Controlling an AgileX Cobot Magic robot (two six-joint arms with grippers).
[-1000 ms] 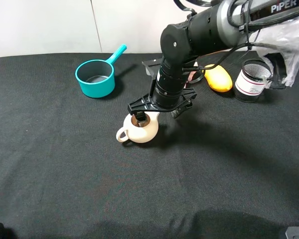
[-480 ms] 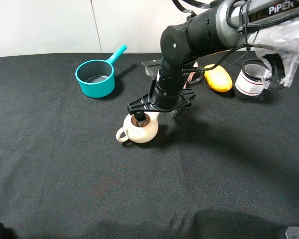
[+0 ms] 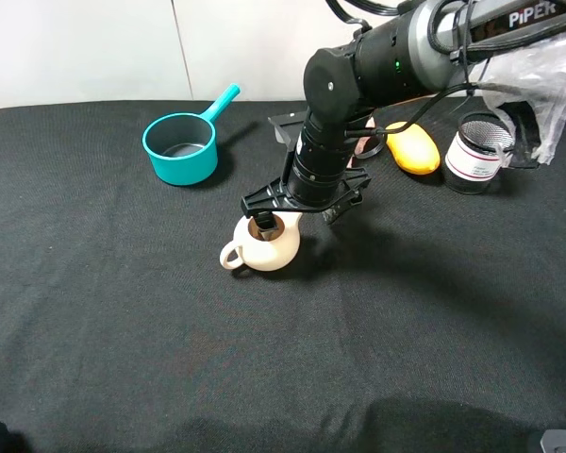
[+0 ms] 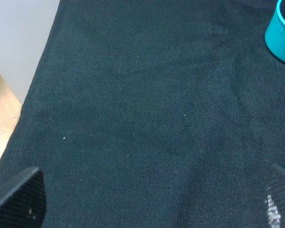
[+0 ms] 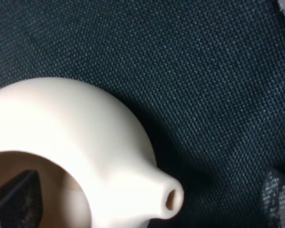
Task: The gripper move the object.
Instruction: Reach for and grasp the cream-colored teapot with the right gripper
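Observation:
The cream teapot (image 3: 264,247) stands on the black cloth (image 3: 123,330) near the middle, loop handle toward the left. My right gripper (image 3: 297,219) hangs over it, open, with one finger down in the teapot's brown-rimmed opening and the other outside to the right. In the right wrist view the teapot (image 5: 85,142) fills the lower left of the frame, spout showing, between the spread fingers of the gripper (image 5: 145,194). My left gripper (image 4: 149,194) is open and empty over bare cloth; it does not show in the high view.
A teal saucepan (image 3: 181,146) stands at the back left, its edge also in the left wrist view (image 4: 282,31). A yellow object (image 3: 413,148), a dark jar (image 3: 476,153) and a clear plastic bag (image 3: 547,85) are at the back right. A pink thing (image 3: 363,143) peeks from behind the arm.

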